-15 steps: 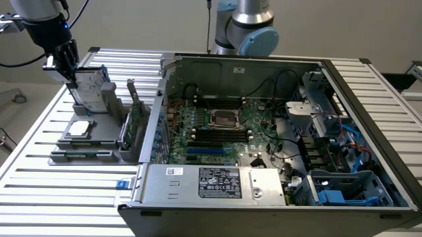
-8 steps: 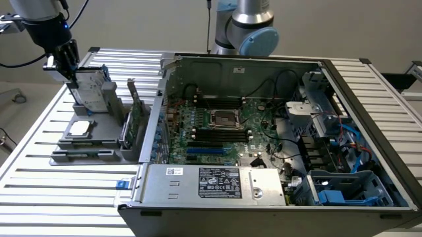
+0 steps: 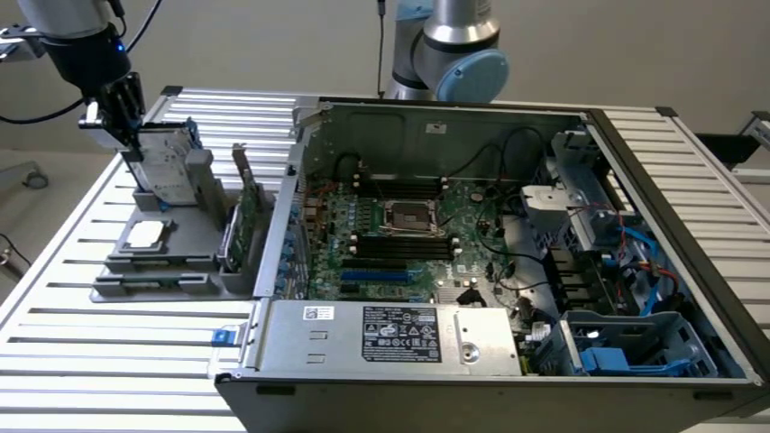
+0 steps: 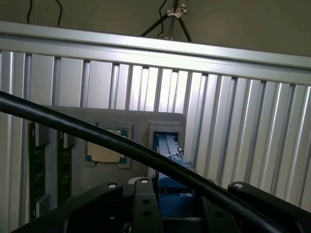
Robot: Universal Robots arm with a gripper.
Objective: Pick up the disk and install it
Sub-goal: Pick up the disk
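Hand [image 3: 121, 135] at disk [image 3: 169, 164] top, holder [image 3: 180, 275] by desk's [image 3: 72, 347] far corner | grip: cannot tell | advise: keep disk upright, lift square to holder.

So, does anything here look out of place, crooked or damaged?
Nothing stands out. The disk stands upright in the grey holder, with the gripper closed on its top edge. The chip lies flat beside it, and the open computer case looks orderly.
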